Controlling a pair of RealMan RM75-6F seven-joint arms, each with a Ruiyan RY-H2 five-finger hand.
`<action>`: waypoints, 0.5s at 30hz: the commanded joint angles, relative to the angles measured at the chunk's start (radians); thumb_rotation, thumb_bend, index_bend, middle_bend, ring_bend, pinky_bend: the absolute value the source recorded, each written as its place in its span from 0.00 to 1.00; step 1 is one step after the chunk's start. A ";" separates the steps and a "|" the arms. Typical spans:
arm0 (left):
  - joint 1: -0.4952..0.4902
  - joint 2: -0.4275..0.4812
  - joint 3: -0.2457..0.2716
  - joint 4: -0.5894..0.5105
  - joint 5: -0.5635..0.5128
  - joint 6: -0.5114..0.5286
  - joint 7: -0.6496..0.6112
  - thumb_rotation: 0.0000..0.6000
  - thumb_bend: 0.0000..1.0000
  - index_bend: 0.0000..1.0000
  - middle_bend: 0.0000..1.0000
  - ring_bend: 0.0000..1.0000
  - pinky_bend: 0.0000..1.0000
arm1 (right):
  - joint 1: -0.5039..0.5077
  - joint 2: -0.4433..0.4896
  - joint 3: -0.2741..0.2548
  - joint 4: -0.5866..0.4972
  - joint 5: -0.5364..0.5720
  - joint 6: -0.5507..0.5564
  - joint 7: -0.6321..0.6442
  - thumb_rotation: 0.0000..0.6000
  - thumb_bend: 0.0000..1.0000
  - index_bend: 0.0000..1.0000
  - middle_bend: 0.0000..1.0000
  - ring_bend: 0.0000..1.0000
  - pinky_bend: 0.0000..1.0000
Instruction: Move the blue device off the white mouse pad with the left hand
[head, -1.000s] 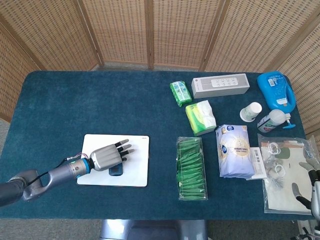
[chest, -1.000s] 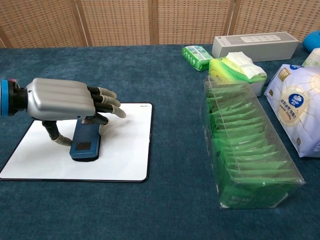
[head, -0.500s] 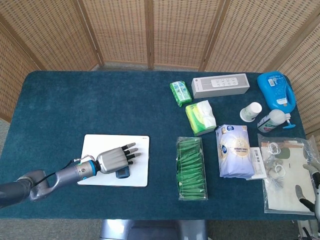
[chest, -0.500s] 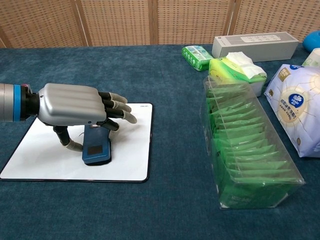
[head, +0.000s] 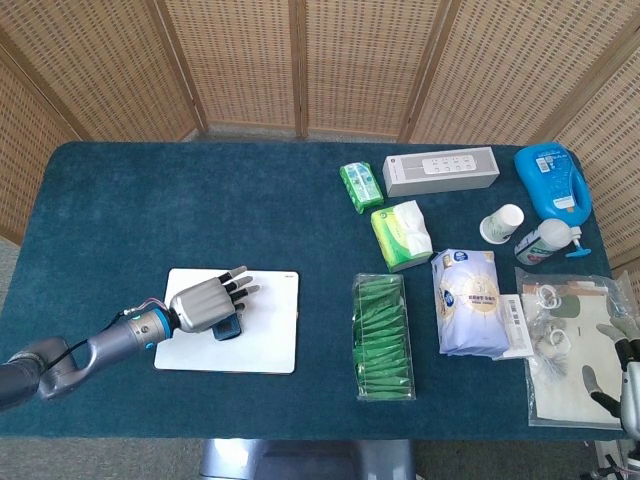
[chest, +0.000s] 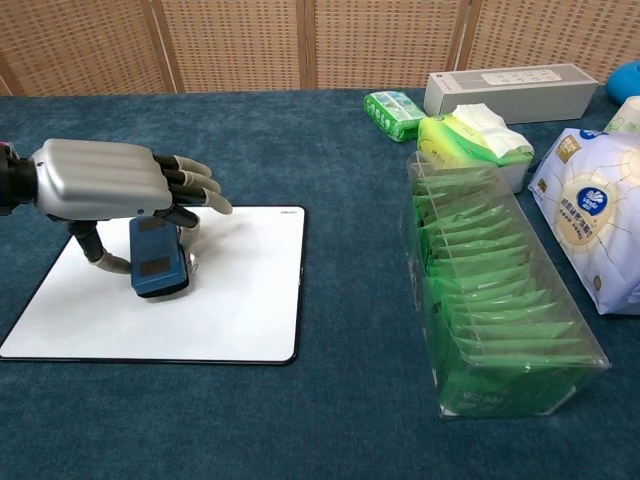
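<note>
Change: against the earlier frames, the left hand (chest: 100, 180) had pulled back toward the left part of the white mouse pad (chest: 245, 320), and the blue device (chest: 157, 262) had gone with it, its tilt looking much the same.
Left hand: it held the blue device from above, thumb against its left side, index finger against its right, the other fingers (chest: 190, 185) stretched forward past it.
Blue device: in the head view it sat under the left hand (head: 205, 305), over the left-centre of the white mouse pad (head: 270, 335); whether its far end touched the pad could not be told.
Right hand: the right hand (head: 620, 370) showed at the lower right edge of the head view, beside a clear bag (head: 565, 345); its fingers were apart and held nothing.
Table: blue cloth on the table (head: 150, 200); a clear box of green packets (chest: 490, 320) lay well apart to the right.
Progress: grasp and lift looked done; the device was not yet clear of the pad.
Left to do: carry it past a pad edge, set it on the cloth, release.
</note>
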 joint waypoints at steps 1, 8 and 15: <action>0.006 0.003 -0.002 0.006 -0.008 -0.001 -0.002 1.00 0.34 0.64 0.10 0.00 0.00 | 0.000 -0.001 0.000 0.000 0.000 -0.001 0.000 1.00 0.31 0.26 0.23 0.12 0.25; 0.011 -0.007 -0.003 0.014 -0.007 -0.002 -0.003 1.00 0.34 0.65 0.10 0.00 0.00 | -0.002 -0.001 -0.001 0.003 0.001 0.002 0.004 1.00 0.31 0.26 0.23 0.12 0.25; 0.011 -0.015 -0.003 0.010 0.000 -0.001 -0.002 1.00 0.34 0.65 0.10 0.00 0.00 | -0.007 0.002 -0.002 0.005 0.003 0.005 0.010 1.00 0.31 0.26 0.23 0.12 0.25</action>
